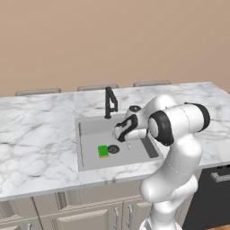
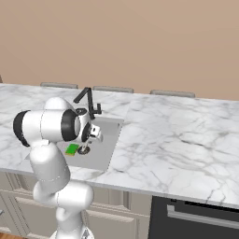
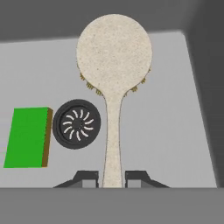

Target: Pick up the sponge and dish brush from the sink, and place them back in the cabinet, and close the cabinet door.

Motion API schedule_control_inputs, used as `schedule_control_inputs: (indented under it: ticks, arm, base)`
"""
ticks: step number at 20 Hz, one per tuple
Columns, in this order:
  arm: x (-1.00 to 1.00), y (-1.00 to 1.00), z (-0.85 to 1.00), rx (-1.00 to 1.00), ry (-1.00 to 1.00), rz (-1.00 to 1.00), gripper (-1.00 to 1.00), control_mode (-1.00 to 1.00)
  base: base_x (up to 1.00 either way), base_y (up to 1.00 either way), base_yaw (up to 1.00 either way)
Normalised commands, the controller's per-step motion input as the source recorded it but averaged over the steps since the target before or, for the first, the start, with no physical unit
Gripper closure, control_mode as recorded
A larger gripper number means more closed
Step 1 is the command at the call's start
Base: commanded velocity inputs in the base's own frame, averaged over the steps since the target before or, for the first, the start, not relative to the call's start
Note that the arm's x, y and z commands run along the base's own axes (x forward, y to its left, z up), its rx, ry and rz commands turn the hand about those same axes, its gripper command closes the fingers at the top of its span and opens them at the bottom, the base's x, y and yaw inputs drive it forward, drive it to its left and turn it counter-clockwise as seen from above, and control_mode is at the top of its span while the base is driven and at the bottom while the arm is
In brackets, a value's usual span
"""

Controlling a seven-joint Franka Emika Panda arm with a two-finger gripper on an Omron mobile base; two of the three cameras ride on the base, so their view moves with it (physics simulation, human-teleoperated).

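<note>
The grey sink (image 1: 90, 134) (image 2: 106, 140) is set in the white marble counter, and my gripper (image 1: 122, 133) (image 2: 95, 132) hangs over its right half. It is shut on the thin pale handle of the dish brush (image 3: 114, 57), whose round cream head points away from the hand above the basin floor. The brush handle (image 1: 128, 144) pokes down below the hand. The green sponge (image 1: 103, 151) (image 2: 72, 149) (image 3: 27, 137) with its yellow side lies flat on the sink floor, just left of the round dark drain (image 3: 77, 124) (image 1: 113, 149).
A black faucet (image 1: 109, 102) (image 2: 88, 100) stands at the sink's back edge, close behind the hand. Marble counter (image 1: 36, 134) spreads to both sides. Beige base units (image 1: 90, 213) and a dark appliance front (image 2: 196, 219) sit below. Chair backs (image 1: 96, 87) line the far edge.
</note>
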Motion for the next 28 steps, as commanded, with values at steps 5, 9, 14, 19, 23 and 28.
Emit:
schedule_control_inputs:
  ticks: [5,9,14,19,23,28]
  arm:
    - [-0.22,-0.03,0.30,0.00,0.00,0.00,1.00,-1.00]
    - [-0.20,-0.03,0.35,0.00,0.00,0.00,1.00,-1.00]
    - [-0.24,-0.04,0.38,0.00,0.00,0.00,1.00,-1.00]
    - [-0.25,-0.05,0.36,0.00,0.00,0.00,1.00,-1.00]
    - [-0.26,-0.05,0.31,0.00,0.00,0.00,1.00,-1.00]
    - [-0.31,-0.07,0.23,0.00,0.00,0.00,1.00,-1.00]
  base:
    - [0.00,0.00,0.00]
    - [0.00,0.00,0.00]
    - [0.00,0.00,0.00]
    - [0.00,0.00,0.00]
    - [0.00,0.00,0.00]
    - [0.00,0.00,0.00]
